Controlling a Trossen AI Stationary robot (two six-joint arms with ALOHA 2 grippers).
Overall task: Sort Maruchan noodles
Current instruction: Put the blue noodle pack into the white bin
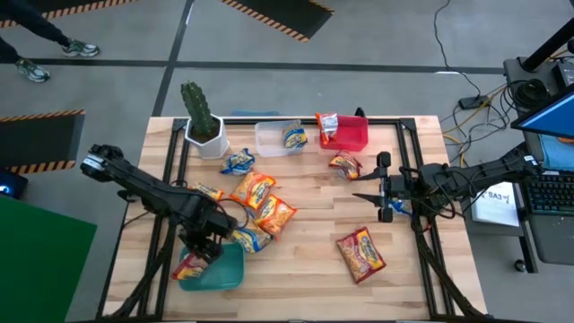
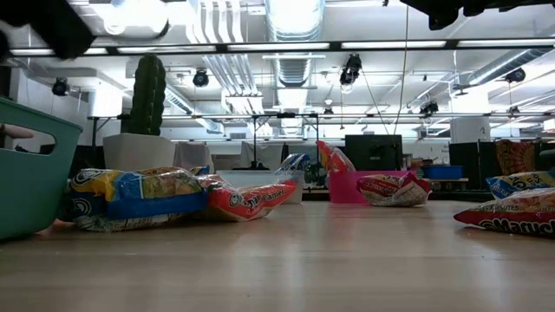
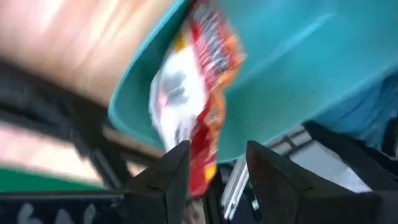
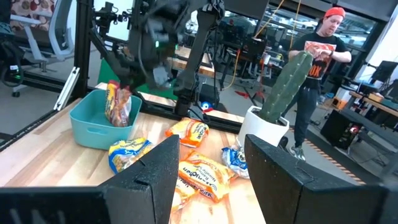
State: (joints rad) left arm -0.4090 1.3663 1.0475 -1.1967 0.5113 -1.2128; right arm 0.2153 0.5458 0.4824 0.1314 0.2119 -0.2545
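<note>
Several Maruchan noodle packets lie flat on the wooden table: three orange ones (image 1: pixel 252 188) (image 1: pixel 275 215), blue ones (image 1: pixel 239 161) (image 1: pixel 251 238) and red ones (image 1: pixel 360 254) (image 1: pixel 345 165). A red-yellow packet (image 3: pixel 199 93) (image 4: pixel 118 106) stands on edge in the teal bin (image 1: pixel 229 269), leaning on its wall. My left gripper (image 1: pixel 204 247) (image 3: pixel 217 155) hangs open just above it, fingers pointing down. My right gripper (image 1: pixel 368 193) (image 4: pixel 211 149) waits open over the table's right side, clear of every packet. My left gripper's open fingers stand on either side of the upper end (image 3: pixel 202 165) of the red-yellow packet, coming from above. I cannot tell whether a finger touches it, as the picture is blurred there. The packet's lower edge rests in the teal bin.
A clear bin (image 1: pixel 269 148) with one packet (image 1: pixel 294 136) and a red bin (image 1: pixel 354 135) with another (image 1: pixel 328 126) sit near the far edge. A cactus (image 1: pixel 199 112) in a white pot stands far left. A person (image 4: pixel 317 56) stands beyond the table. Bare wood lies near centre.
</note>
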